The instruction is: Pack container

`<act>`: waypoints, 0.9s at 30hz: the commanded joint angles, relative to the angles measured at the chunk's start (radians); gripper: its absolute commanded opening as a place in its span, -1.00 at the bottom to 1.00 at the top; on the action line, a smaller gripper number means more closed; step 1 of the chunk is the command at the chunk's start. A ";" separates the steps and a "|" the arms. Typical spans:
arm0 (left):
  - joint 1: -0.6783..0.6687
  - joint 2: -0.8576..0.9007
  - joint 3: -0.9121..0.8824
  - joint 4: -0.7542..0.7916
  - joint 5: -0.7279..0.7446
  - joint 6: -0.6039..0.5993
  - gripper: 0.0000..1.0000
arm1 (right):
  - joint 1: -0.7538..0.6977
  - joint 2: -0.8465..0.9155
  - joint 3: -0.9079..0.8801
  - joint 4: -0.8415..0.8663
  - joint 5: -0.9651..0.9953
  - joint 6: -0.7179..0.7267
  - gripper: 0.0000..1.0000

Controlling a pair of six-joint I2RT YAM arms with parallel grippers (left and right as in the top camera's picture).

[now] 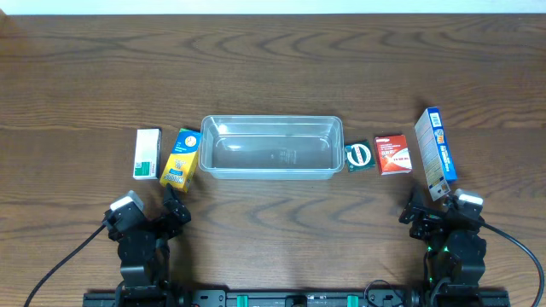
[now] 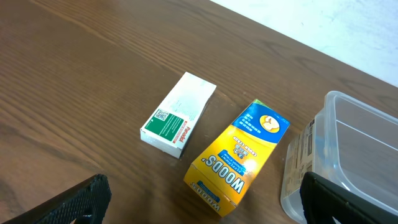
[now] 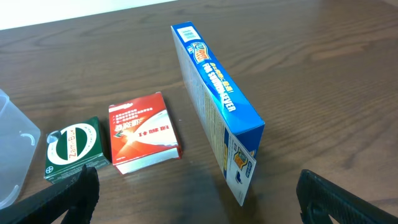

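On the dark wooden table (image 1: 273, 68) we see five small boxes in two groups, well apart from each other. At the left, a white box with a green label (image 1: 148, 153) lies flat, and just beside it, not touching, a yellow box (image 1: 179, 159) with a blue end and the word WOODS lies slightly askew. At the right, we find a small green box (image 1: 359, 155) just beside a red box (image 1: 392, 154), both flat, and further right a long blue box (image 1: 434, 153) standing on its narrow long edge

overhead: top-down, far | wrists: low, forward, near | shared: container (image 1: 273, 147)
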 commanded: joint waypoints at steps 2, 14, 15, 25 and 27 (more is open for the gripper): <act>-0.004 -0.006 -0.020 0.002 -0.005 0.014 0.96 | -0.008 -0.008 -0.005 0.002 0.000 -0.014 0.99; -0.004 -0.006 -0.020 0.002 -0.005 0.014 0.96 | -0.008 -0.008 -0.005 0.002 0.000 -0.014 0.98; -0.004 -0.006 -0.020 0.002 -0.005 0.014 0.96 | -0.008 -0.008 -0.005 0.002 0.000 -0.014 0.99; -0.004 -0.006 -0.020 0.002 -0.005 0.014 0.96 | -0.008 -0.008 -0.005 0.001 -0.115 0.032 0.99; -0.004 -0.006 -0.020 0.002 -0.005 0.014 0.96 | -0.008 -0.008 -0.005 0.002 -0.161 0.032 0.99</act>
